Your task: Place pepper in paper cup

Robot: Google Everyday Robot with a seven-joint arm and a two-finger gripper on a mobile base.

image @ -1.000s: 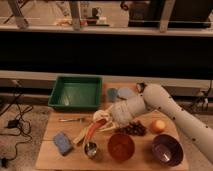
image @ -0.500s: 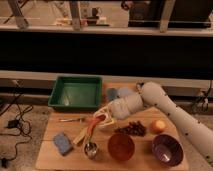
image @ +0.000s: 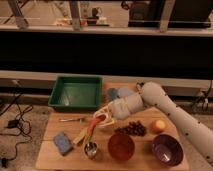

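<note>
The slim orange-red pepper (image: 94,125) hangs tilted at the centre left of the wooden table (image: 52,157), its upper end between the pale fingers of my gripper (image: 102,119). The gripper is shut on it, well above the table. My white arm (image: 160,107) reaches in from the right. A pale round thing behind the arm, at the table's far edge, looks like the paper cup (image: 113,94); the arm partly hides it.
A green tray (image: 75,92) stands at the back left. A small metal cup (image: 90,148) and a blue sponge (image: 63,143) sit at the front left. An orange-brown bowl (image: 121,146), a purple bowl (image: 167,149), dark grapes (image: 131,129) and an orange fruit (image: 159,126) fill the right.
The arm and gripper have shifted slightly to the left and down with the pepper. Nothing else on the table has moved.
</note>
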